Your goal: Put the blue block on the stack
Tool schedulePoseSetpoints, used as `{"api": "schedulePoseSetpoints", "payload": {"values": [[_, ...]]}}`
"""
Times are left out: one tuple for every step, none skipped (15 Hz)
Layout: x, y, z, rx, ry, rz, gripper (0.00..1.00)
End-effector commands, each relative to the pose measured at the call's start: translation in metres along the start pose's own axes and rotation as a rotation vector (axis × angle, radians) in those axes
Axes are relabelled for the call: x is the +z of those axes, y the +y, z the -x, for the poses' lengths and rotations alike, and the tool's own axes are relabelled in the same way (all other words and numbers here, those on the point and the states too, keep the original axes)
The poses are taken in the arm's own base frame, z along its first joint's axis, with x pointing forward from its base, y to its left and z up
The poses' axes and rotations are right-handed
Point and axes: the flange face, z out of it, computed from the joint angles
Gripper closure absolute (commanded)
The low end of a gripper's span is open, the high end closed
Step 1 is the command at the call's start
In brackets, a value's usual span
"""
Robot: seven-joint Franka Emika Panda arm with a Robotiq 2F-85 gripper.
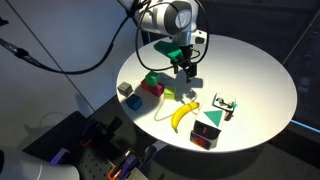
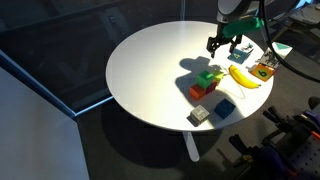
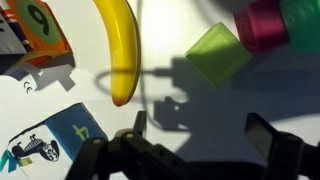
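Your gripper (image 3: pixel 197 128) hangs open and empty over the table (image 1: pixel 260 80), just beside the banana (image 3: pixel 120 50). Beyond the banana stands the stack (image 2: pixel 206 82). Past that sits the blue block (image 2: pixel 224 106) with a grey cube (image 2: pixel 199 116) close by. Cross low and you could clip the stack and topple it. Come down off-centre and you may nudge the grey cube. The wrist view shows the spread jaws and the banana but no blue block; both exterior views show it.
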Motion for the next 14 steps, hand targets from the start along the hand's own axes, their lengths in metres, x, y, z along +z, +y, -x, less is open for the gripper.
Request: {"api": "schedulePoseSetpoints", "payload": {"values": [[0.022,0.002,-0.009,0.003,-0.018,0.01,0.0],[0.029,0.003,-0.01,-0.004,-0.009,0.01,0.0],[0.034,0.004,-0.011,-0.005,0.0,0.011,0.0],[0.038,0.005,-0.013,-0.01,0.017,0.006,0.0],[0.042,0.007,-0.014,-0.013,0.032,0.002,0.0],[0.043,0.008,-0.016,-0.015,0.047,-0.003,0.0],[0.045,0.009,-0.018,-0.016,0.059,-0.005,0.0],[0.047,0.011,-0.02,-0.017,0.066,-0.008,0.0],[0.048,0.013,-0.021,-0.018,0.07,-0.012,0.0],[0.049,0.014,-0.021,-0.017,0.067,-0.017,0.0],[0.05,0.015,-0.021,-0.015,0.062,-0.021,0.0],[0.051,0.017,-0.021,-0.014,0.057,-0.022,0.0],[0.052,0.019,-0.021,-0.014,0.051,-0.027,0.0],[0.052,0.022,-0.022,-0.014,0.049,-0.031,0.0]]}}
